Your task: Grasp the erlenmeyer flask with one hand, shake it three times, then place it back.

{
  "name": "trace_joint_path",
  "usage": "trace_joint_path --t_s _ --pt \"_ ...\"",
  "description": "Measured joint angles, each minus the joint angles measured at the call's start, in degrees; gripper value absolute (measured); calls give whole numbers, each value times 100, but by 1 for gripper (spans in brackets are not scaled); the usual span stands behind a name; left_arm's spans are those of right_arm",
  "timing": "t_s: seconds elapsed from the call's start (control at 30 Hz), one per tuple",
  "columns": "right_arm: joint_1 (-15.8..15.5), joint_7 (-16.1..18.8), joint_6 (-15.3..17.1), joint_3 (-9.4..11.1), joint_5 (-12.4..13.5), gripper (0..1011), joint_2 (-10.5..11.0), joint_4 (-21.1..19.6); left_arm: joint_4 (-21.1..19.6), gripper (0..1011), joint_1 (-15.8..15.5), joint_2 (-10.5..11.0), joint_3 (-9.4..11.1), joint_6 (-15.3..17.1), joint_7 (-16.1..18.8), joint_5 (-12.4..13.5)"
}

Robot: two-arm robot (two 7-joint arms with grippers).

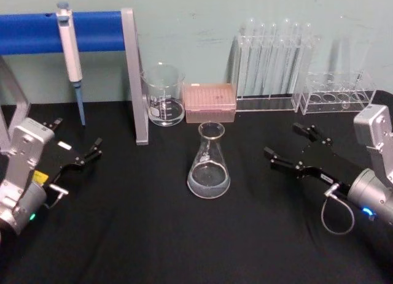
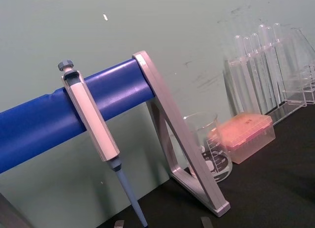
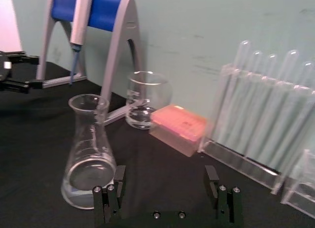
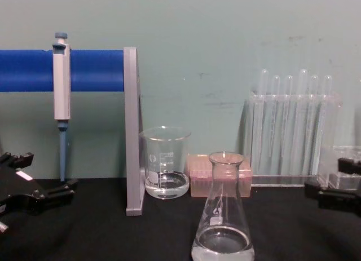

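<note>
Fingers of your left gripper [image 1: 97, 147], the one with the small white label, stand parted with nothing between them. It sits low at the left of the black table [image 1: 123, 241], well apart from the erlenmeyer flask [image 1: 209, 164], and the step in hand looks like the right gripper's reach.

Swing the right one to the left and keep it forward of the clear rack at the right, which is the nearest thing it could clip. Line the open fingers up on either side of the neck or upper cone, where the glass is narrow enough to span. Come in level and close gently, because smooth sloping glass is likely to slide in a hard pinch. Lift straight up before you shake and keep the strokes short.

Your right gripper [image 1: 282, 140] is moving at the right, also open and empty, nose toward the flask. Leave the left one parked.

The flask stands upright at the table's front centre. It is forward of the beaker [image 1: 164, 100] and the pink box [image 1: 210, 103] and touches neither. It is clear glass with a flared lip, a narrow neck and a wide round base. A shallow pool of clear liquid lies in the bottom, and the chest view shows a small white mark on the wall
</note>
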Motion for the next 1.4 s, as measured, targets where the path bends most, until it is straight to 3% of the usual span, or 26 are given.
trace_joint_path --t_s 0.37,0.5,0.83,1.4 --pt "278 550 315 -123 81 1002 -241 224 0 1001 0 0 0 0 0 0" --pt "438 688 427 -169 92 1003 -424 389 0 1001 0 0 0 0 0 0" --pt "703 970 420 -272 7 1003 -734 643 0 1001 0 0 0 0 0 0" --pt "937 1231 325 -472 -79 1003 -973 841 0 1001 0 0 0 0 0 0"
